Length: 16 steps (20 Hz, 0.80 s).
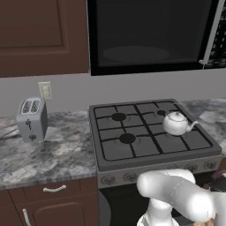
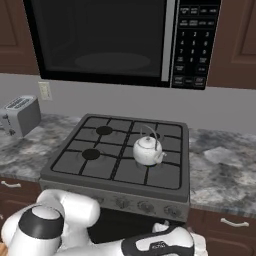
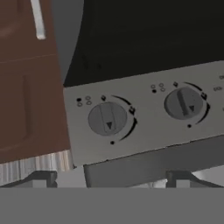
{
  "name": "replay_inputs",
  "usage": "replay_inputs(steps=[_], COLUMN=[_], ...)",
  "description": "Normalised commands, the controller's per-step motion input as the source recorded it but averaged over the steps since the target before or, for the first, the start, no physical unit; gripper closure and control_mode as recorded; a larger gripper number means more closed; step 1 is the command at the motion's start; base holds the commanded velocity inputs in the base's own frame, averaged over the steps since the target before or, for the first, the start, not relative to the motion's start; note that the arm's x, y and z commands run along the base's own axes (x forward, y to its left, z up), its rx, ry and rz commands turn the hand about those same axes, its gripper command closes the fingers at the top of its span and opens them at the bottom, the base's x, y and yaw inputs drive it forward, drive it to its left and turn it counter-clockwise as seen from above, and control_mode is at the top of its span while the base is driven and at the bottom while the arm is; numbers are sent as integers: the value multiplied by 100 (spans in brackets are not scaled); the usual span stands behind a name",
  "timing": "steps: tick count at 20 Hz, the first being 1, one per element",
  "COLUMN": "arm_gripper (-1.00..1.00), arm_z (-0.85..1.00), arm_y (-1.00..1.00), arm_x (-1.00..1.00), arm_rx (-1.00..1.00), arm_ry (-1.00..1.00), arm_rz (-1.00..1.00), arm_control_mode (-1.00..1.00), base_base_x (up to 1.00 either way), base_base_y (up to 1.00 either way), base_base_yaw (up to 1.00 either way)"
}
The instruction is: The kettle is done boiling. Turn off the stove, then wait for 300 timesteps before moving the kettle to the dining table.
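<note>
Here the white robot arm [image 2: 75, 220] folds low in front of the dark grey gas stove [image 1: 150, 132], its elbow bent below the row of front knobs and its forearm reaching toward the right end of the range. In the hand view the camera looks closely at the stove's grey control panel, upside down: two round grey knobs, one [image 3: 107, 118] near the middle and another [image 3: 184, 103] to its right, each with a small pointer mark. The two dark finger tips [image 3: 41, 178] sit far out toward the bottom corners, so the jaws stand wide apart, holding nothing and touching neither knob. The small white rounded kettle [image 1: 176, 123] with its thin wire handle rests on the black grates over the front right burner. A grey toaster [image 1: 32, 118] stands on the marbled stone surface [image 1: 53, 154] left of the stove.
</note>
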Motion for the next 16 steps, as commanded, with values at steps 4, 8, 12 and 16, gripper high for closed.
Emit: replay_inputs(steps=[4, 8, 12, 16], arm_gripper=[-100, -100, -100, -100], arm_z=[100, 100, 100, 100], arm_y=[26, 56, 91, 100], arm_x=[-1, -1, -13, -7], arm_rx=[-20, -30, -43, -49], arm_ry=[0, 0, 0, 0], arm_rz=[0, 0, 7, 10], arm_control_mode=[-100, -100, -100, -100], base_base_x=[0, 0, 0, 0], base_base_y=[0, 0, 0, 0], base_base_yaw=[0, 0, 0, 0])
